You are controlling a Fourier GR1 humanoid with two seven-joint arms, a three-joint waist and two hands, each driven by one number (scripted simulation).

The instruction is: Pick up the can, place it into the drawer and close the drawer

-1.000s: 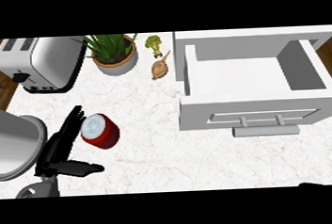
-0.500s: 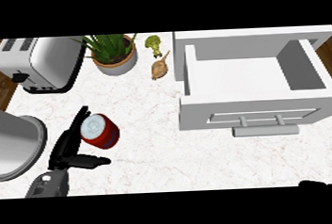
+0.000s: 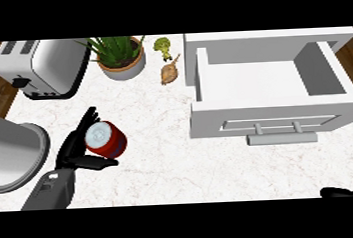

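While the left hand (image 3: 76,151) sits at the can (image 3: 105,140), its fingers run straight up along the can's left side and the thumb sticks out under it toward the right, so the hand is open and cupping, not closed on it. The can is red with a pale top, standing on the white marble counter (image 3: 174,166), left of centre, well apart from the drawer (image 3: 267,99). Judgement: this is the approach-to-grasp step; fingers on the far-left side and thumb below make sense as a side wrap, since the can then gets carried right across the counter. Pickup not yet done, placing and closing still ahead. The drawer is pulled out wide, its white inside bare, handle (image 3: 282,137) facing the robot, so there's room to drop the can in from above and then push the front panel shut. The right hand (image 3: 344,192) barely shows at the lower right edge; cannot tell its state. Other stuff: toaster (image 3: 40,67) upper left, potted plant (image 3: 121,56) beside it, a small green vegetable (image 3: 162,44) and a tan one (image 3: 169,71) between plant and drawer, a large grey pot (image 3: 11,155) at the left edge just beside the forearm. Risk, as a guess: the forearm is close to that pot on the lift. No readable label, brand or writing on the can or toaster.
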